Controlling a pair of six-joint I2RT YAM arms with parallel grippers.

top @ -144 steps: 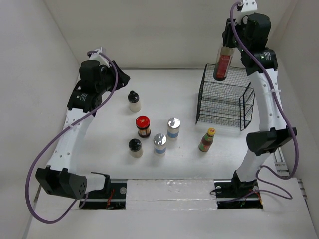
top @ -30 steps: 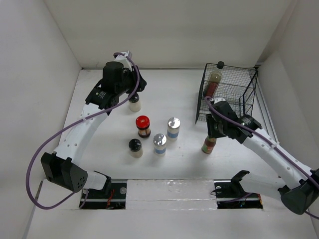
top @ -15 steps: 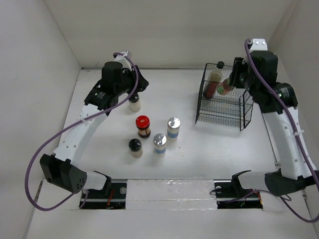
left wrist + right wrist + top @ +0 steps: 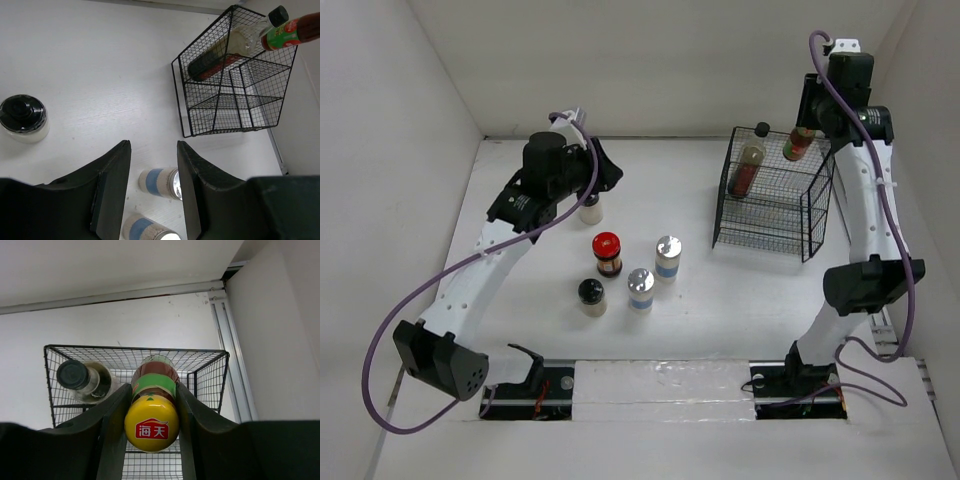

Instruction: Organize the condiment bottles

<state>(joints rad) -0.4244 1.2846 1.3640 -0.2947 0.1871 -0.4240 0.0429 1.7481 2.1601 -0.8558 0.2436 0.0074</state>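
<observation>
My right gripper (image 4: 803, 128) is shut on the green-red labelled bottle (image 4: 799, 144), yellow-capped (image 4: 151, 430), and holds it above the black wire basket (image 4: 772, 215). The tall dark black-capped bottle (image 4: 750, 160) leans inside the basket's back left; it also shows in the right wrist view (image 4: 86, 381). My left gripper (image 4: 605, 175) is open and empty above a black-capped pale jar (image 4: 589, 207). A red-lidded jar (image 4: 607, 252), two silver-capped shakers (image 4: 667, 257) (image 4: 641, 289) and another black-capped pale jar (image 4: 591, 297) stand mid-table. The left wrist view shows one jar (image 4: 22, 119) and both shakers (image 4: 161, 181).
White walls close in the table on the left, back and right. A metal rail (image 4: 231, 365) runs along the right wall beside the basket. Both arm bases sit at the near edge.
My right gripper has carried the green-red labelled bottle from the table up and back, and now holds it above the basket's back right. My left arm shifted slightly.
</observation>
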